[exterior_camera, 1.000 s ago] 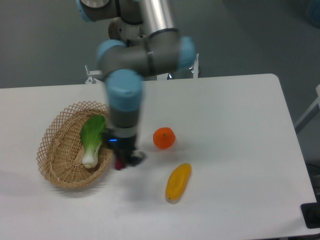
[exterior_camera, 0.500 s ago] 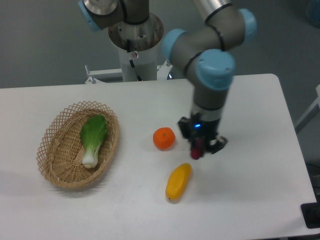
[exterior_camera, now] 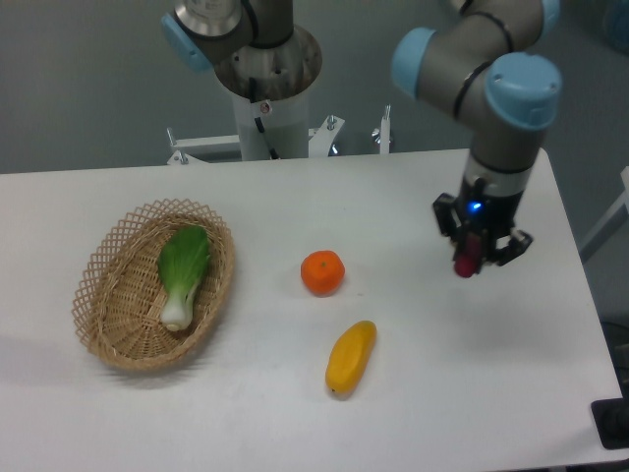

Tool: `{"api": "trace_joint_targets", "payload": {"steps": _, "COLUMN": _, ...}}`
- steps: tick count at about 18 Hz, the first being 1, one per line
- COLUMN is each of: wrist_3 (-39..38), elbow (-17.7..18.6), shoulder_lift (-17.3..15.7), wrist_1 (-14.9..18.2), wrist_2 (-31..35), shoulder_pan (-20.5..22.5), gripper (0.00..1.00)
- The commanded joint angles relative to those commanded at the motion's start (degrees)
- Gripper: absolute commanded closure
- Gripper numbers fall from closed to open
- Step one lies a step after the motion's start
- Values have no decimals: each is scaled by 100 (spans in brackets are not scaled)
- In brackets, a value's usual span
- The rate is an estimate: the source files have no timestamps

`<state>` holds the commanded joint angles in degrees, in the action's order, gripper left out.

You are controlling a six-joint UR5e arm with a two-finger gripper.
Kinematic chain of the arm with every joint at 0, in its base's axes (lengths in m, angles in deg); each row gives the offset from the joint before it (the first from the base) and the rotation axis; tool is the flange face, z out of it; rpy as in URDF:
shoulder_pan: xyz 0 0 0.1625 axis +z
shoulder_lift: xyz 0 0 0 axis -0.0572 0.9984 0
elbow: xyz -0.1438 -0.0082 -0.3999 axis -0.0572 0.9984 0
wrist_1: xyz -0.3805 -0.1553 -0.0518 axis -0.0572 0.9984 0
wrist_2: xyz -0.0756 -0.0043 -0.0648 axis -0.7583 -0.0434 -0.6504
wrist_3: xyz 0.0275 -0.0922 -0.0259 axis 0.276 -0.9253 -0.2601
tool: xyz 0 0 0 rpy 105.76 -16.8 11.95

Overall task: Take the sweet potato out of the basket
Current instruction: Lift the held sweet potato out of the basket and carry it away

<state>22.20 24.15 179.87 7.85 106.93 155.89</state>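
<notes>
Fingers are clamping the sweet potato near the tabletop right edge, well apart from the basket. Grip's looking like it's only on one tapered end, so imo it's risking slipping out w/ any jerk.

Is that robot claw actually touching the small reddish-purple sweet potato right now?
Touching. The fixed camera shows the gripper shut on the sweet potato, which hangs between its fingers above the white table, far from the woven wicker basket.
</notes>
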Motion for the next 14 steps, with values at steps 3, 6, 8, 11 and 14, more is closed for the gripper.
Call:
{"api": "trace_joint_targets", "payload": {"steps": 3, "wrist_3": 9, "elbow": -212, "shoulder_lift": 167, "wrist_1": 89, "wrist_2": 125, "shoulder_pan": 27, "gripper": 83}}
{"api": "trace_joint_targets", "payload": {"steps": 6, "wrist_3": 245, "elbow": -335, "shoulder_lift": 212, "wrist_1": 115, "wrist_2": 125, "shoulder_pan": 123, "gripper": 83}}
{"api": "trace_joint_targets", "payload": {"steps": 8, "wrist_3": 465, "elbow": -352, "shoulder_lift": 212, "wrist_1": 123, "wrist_2": 125, "shoulder_pan": 220, "gripper": 84}}
{"api": "trace_joint_targets", "payload": {"steps": 11, "wrist_3": 633, "elbow": -370, "shoulder_lift": 212, "wrist_1": 124, "wrist_2": 125, "shoulder_pan": 281, "gripper": 83}}
{"api": "trace_joint_targets", "payload": {"steps": 14, "wrist_3": 642, "elbow": -361, "shoulder_lift": 203, "wrist_1": 124, "wrist_2": 116, "shoulder_pan": 343, "gripper": 83}}
